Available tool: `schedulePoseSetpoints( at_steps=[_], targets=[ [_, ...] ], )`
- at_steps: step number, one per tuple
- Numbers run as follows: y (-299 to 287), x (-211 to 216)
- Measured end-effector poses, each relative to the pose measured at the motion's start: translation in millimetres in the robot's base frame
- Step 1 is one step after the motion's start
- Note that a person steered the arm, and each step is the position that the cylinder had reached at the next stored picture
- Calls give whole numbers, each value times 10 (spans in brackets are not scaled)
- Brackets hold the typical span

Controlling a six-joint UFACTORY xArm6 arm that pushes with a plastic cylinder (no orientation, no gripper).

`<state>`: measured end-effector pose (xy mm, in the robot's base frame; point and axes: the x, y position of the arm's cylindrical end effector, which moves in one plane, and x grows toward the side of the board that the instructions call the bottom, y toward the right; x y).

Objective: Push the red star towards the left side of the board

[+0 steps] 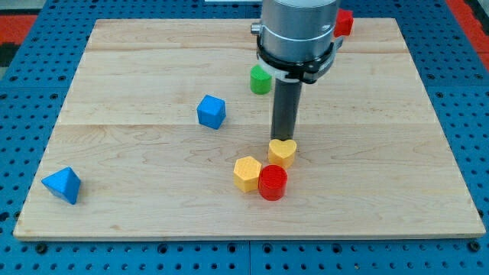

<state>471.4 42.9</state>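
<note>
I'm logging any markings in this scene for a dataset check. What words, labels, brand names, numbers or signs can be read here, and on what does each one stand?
None: no readable text, number or sign shows anywhere in the camera view.
The wooden board is bare wood.
The blocks are plain: red cylinder, yellow heart, yellow hexagon, blue cube, blue triangle, green block, and the red block partly hidden behind the arm.
My tip touches the yellow heart's upper edge.

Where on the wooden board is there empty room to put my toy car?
Bare wood lies between the blue cube and the blue pyramid, and along the view's right edge. It is crowded around my tip: yellow heart, yellow block and red cylinder huddle together.
</note>
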Motion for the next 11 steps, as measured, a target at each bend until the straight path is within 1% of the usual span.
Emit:
schedulePoseSetpoints(
  at_steps=[1,2,3,4,6,7,8,9,10,11],
  targets=[
    [-17,98],
    [37,53],
    [797,-347],
    [1270,-880],
    [1812,-2351],
    [1834,-2780],
    [1526,-2798],
    [166,-2792],
    [-895,-2771],
    [-897,-2716]
  ],
)
